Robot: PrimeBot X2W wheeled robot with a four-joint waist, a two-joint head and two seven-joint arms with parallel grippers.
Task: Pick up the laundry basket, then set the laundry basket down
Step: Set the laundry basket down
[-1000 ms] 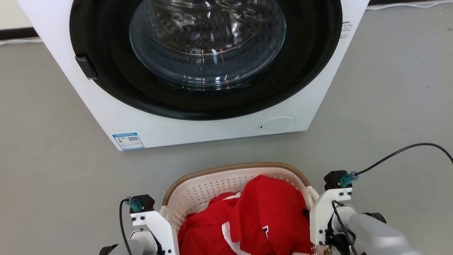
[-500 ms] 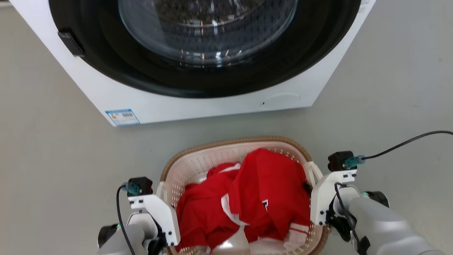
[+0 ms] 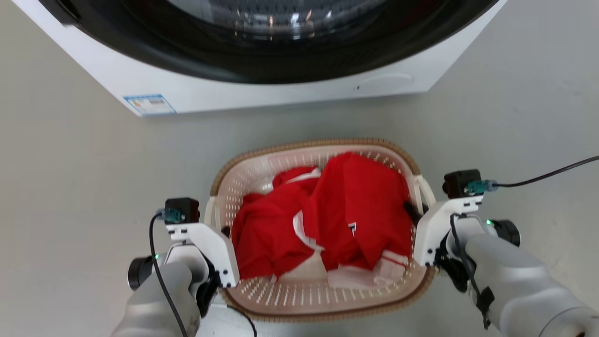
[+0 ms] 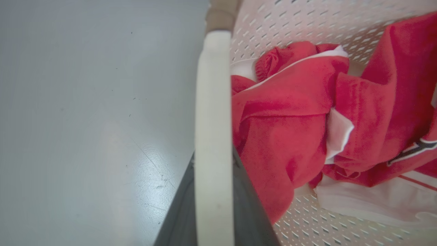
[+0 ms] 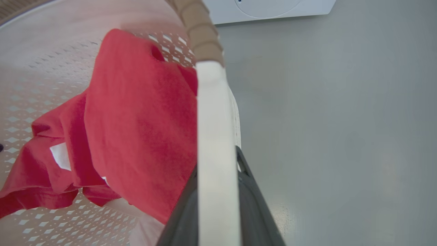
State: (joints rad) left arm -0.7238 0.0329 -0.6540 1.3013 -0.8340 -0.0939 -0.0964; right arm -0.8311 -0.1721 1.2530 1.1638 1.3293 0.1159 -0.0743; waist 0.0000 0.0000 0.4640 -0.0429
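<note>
Grey floor (image 3: pixel 70 187), washer (image 3: pixel 281 96) ahead. Basket (image 3: pixel 309 144), red clothes (image 3: pixel 346 206) inside, hung between arms near washer. Left jaws clamped on left handle (image 4: pixel 212 85), right jaws on right handle (image 5: pixel 211 102). Seemingly carried; next: level set-down, release.

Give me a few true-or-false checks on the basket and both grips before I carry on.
1. The left gripper and right gripper are each shut on a side handle of the laundry basket. True.
2. The basket is empty. False: red clothing lies in it.
3. The basket is inside the drum. False: it is out in front of the washing machine, over the grey floor.
4. The basket's rim is tan. True.
</note>
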